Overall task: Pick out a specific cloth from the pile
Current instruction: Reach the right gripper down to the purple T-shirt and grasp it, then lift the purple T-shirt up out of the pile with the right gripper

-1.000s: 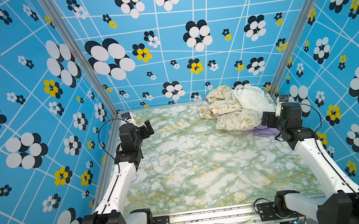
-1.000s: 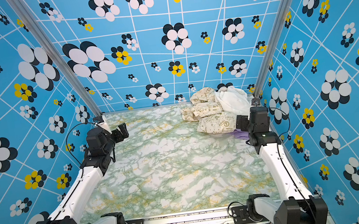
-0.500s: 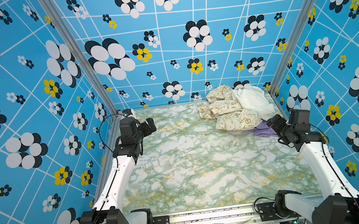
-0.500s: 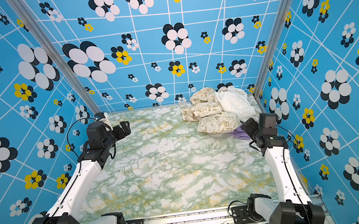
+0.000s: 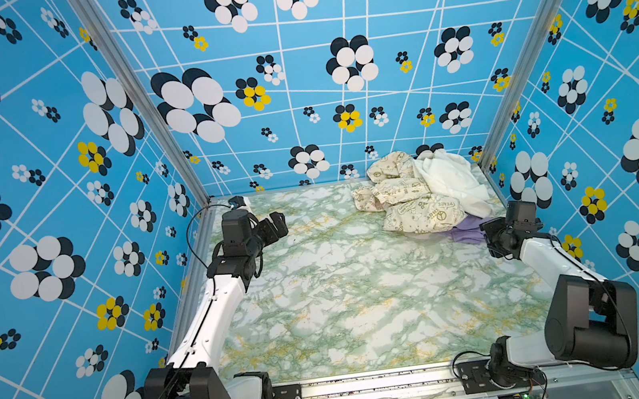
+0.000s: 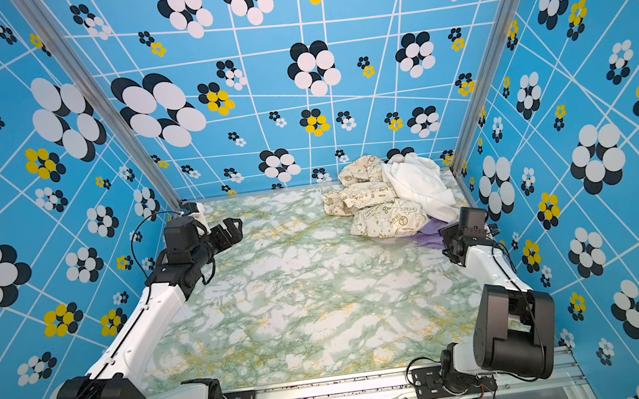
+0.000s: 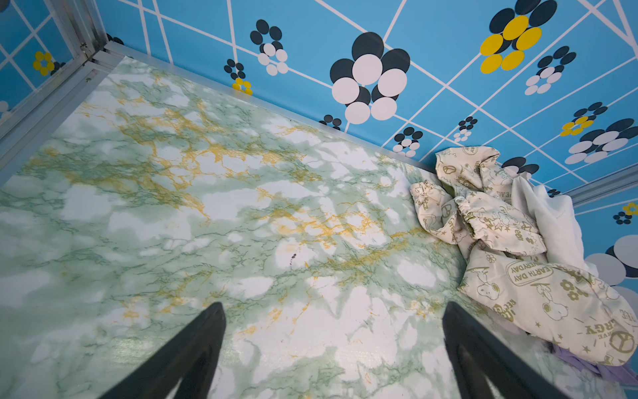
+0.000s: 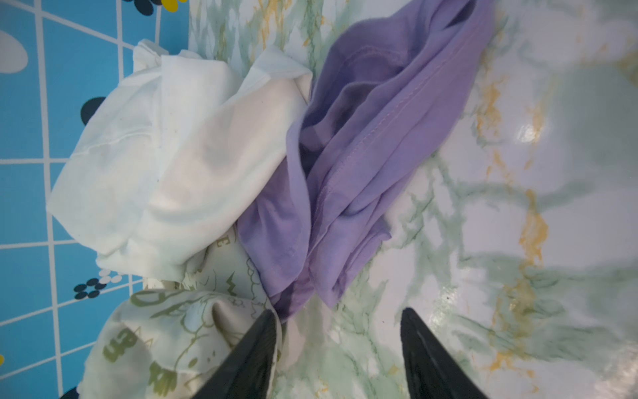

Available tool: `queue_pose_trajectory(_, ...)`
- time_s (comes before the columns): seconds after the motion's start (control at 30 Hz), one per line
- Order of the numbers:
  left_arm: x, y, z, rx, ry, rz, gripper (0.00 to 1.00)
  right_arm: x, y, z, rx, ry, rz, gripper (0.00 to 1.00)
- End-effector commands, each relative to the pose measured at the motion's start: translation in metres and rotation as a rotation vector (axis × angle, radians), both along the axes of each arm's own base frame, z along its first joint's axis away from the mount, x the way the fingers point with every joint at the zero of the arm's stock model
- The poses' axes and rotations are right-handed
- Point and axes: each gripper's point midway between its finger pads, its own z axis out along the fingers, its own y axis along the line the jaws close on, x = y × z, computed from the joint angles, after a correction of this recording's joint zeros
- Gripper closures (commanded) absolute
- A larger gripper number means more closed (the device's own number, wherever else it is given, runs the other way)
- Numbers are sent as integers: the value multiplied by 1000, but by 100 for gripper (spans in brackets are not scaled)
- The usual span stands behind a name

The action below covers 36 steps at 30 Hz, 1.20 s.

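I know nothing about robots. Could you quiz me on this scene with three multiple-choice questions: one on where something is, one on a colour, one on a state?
1. Where on the table is the pile?
A. far right corner
B. near left corner
C. centre

2. What colour is the cloth poking out from under the cream garment?
A. red
B. lavender
C. black

3. The left gripper is:
A. shut on a sock
B. shut on a cup
C. open and empty

Answers:
1 A: both top views show the pile against the back and right walls.
2 B: the right wrist view shows purple folds.
3 C: its fingers stand wide apart over bare marble.
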Motion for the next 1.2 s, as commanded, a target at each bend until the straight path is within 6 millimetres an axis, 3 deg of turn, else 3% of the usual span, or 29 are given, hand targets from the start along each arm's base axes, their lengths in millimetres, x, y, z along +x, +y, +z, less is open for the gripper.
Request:
queue_pose_trajectory(0.0, -12, -6, -3, -41, 17, 5, 1, 21, -7, 3, 44, -79, -63, 50)
queue_pose_trajectory(0.2, -14, -24, -3, -67, 27, -40, 1, 43, -3, -21, 119, -59, -44, 58)
queue_pose_trajectory(0.47, -31, -49, -5, -120, 81, -121, 1, 63, -2, -37, 178, -43, -40, 61)
queue_pose_trajectory(0.77, -49, -71, -19, -188, 152, -188, 1, 55, 3, -60, 221, 74, -50, 59)
queue_pose_trajectory(0.83, -50, -74, -24, -181, 159, -204, 1, 51, 3, -65, 221, 106, -52, 64)
queue_pose_trajectory(1.03, -45, -70, -25, -166, 130, -180, 1, 51, 4, -66, 237, 112, -55, 97)
queue_pose_trajectory(1.17, -36, -64, -18, -153, 82, -131, 1, 48, -2, -51, 196, 91, -72, 100)
